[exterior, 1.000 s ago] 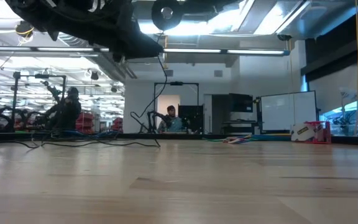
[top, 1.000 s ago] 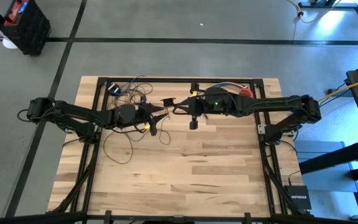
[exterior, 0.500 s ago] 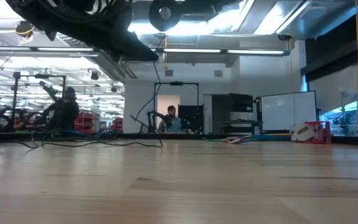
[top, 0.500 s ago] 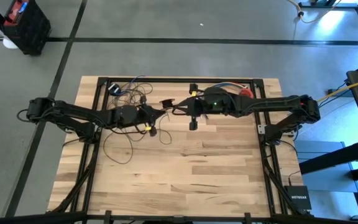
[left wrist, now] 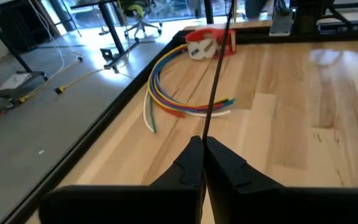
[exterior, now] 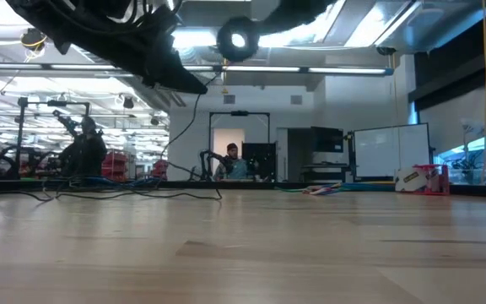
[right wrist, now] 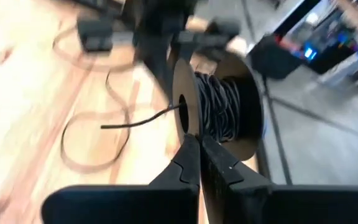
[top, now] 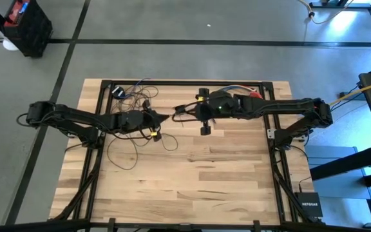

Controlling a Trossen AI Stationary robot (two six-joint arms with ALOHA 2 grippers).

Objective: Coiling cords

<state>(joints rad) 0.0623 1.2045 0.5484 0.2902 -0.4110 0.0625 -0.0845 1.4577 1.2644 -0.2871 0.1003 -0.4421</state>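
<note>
Dark cord (left wrist: 215,81) runs taut out of our left tool (left wrist: 202,144), whose fingers are clamped together on it above the wooden surface (top: 192,174). Right tool (right wrist: 199,144) is pinched on a black spool (right wrist: 219,109) wound with cord, held aloft beside the left, presumably so the line stays tensioned for winding. Slack loops (top: 124,154) lie on the surface below the left arm. We can't make out the puck end; right wrist view is blurred.

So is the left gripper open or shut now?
Shut. In the left wrist view the left gripper has its two dark fingers pressed together, with the thin dark cord pinched between them.
</note>
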